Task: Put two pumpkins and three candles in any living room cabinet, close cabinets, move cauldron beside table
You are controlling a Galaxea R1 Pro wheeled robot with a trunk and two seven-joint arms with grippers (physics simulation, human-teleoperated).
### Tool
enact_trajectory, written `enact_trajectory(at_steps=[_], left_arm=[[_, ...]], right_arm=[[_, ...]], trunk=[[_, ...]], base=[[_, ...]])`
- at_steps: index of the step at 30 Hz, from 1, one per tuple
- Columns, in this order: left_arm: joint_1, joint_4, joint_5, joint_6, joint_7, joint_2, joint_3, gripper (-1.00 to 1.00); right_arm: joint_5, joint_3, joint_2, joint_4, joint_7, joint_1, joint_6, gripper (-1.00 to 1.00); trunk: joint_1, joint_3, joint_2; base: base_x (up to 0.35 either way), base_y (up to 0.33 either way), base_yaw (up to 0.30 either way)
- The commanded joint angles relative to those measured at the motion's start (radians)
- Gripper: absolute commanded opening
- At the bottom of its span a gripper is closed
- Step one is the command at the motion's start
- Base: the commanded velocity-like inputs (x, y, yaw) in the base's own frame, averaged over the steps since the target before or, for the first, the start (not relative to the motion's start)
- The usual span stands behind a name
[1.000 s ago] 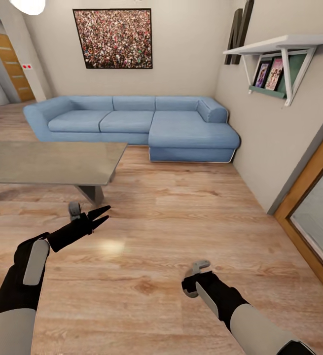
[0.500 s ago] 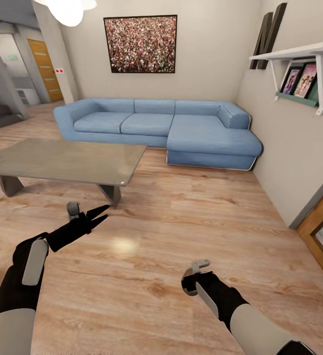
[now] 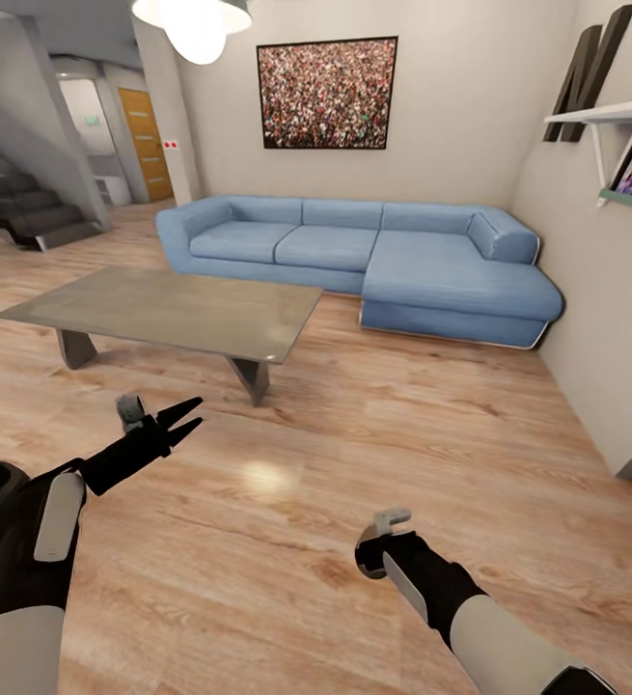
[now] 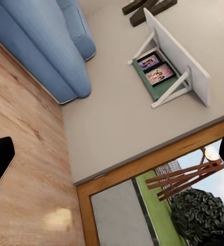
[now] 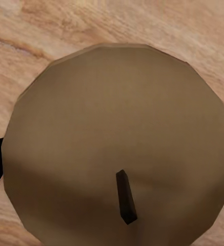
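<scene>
- The view has swung left: the bench now sits nearer centre, stairs at ten o'clock.
- Left hand wide, empty.
- Right hand holds a candle: light, stiff; grip its sides.

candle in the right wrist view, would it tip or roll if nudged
The candle has a broad flat top, so upright it probably stays put. Its near-round outline suggests rolling if laid sideways. The thin wick looks fragile.

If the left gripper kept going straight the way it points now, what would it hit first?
Judging by the head view, the left gripper points up-right over bare floor, passing just right of the table leg. The way looks free up to the sofa, though depth is uncertain.
</scene>
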Motion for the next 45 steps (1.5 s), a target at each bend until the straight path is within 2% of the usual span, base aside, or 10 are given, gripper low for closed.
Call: enact_trajectory(at_steps=[1, 41, 45], left_arm=[[0.0, 0.0, 0.0, 0.0, 0.0, 0.0, 0.0, 1.0], [0.001, 0.003, -0.001, -0.002, 0.004, 0.0, 0.002, 1.0], [0.001, 0.003, 0.0, -0.001, 0.002, 0.0, 0.033, 1.0]], right_arm=[[-0.001, 0.0, 0.0, 0.0, 0.0, 0.0, 0.0, -1.0], [-0.003, 0.0, 0.002, 0.001, 0.0, 0.0, -0.012, -1.0], [-0.004, 0.0, 0.002, 0.001, 0.0, 0.0, -0.043, -1.0]], trunk=[[0.0, 0.001, 0.0], [0.0, 0.034, 0.0], [0.0, 0.037, 0.0]], base=[[0.0, 0.0, 0.248], [0.0, 0.0, 0.25], [0.0, 0.0, 0.261]])
